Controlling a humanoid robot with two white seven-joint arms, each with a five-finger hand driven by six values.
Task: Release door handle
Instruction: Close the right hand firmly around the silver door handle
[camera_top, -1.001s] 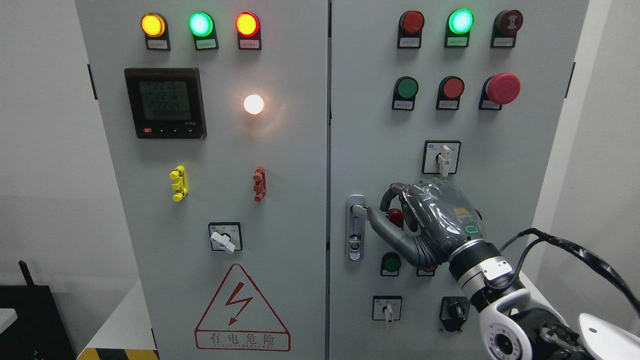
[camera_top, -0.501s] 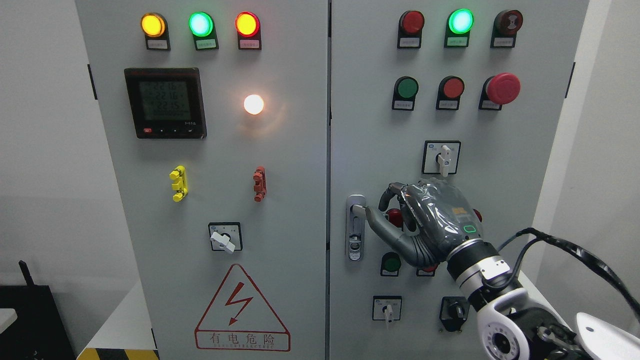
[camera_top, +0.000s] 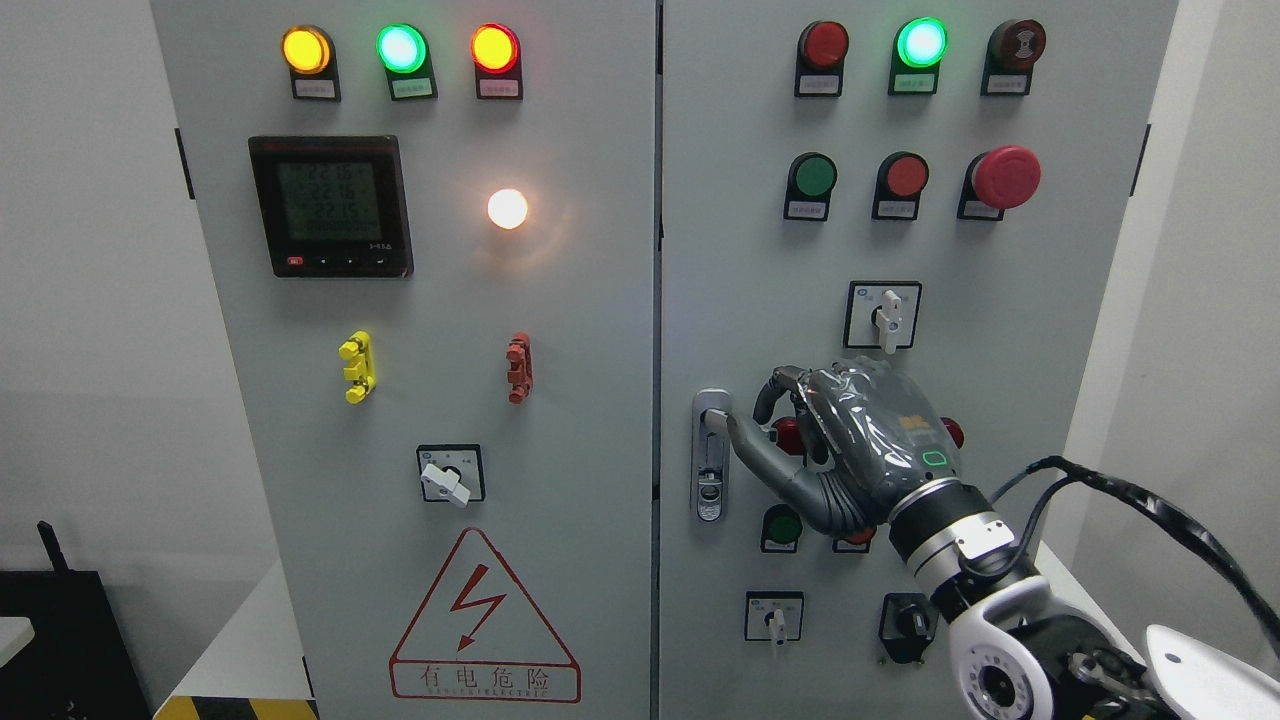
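The cabinet (camera_top: 560, 400) is seen with both doors shut. On its right door, the door handle (camera_top: 711, 455) sits against the centre seam, at mid height. The right hand (camera_top: 845, 450) is held just right of the handle, thumb tip touching the handle's upper part, fingers curled but closed on nothing. Over the last second the hand has been shifted slightly left, toward the handle; release is judged unfinished while that contact remains. Right of the handle, four lamps or buttons partly hidden by the hand are counted, and three rotary switches. The left hand is not seen.
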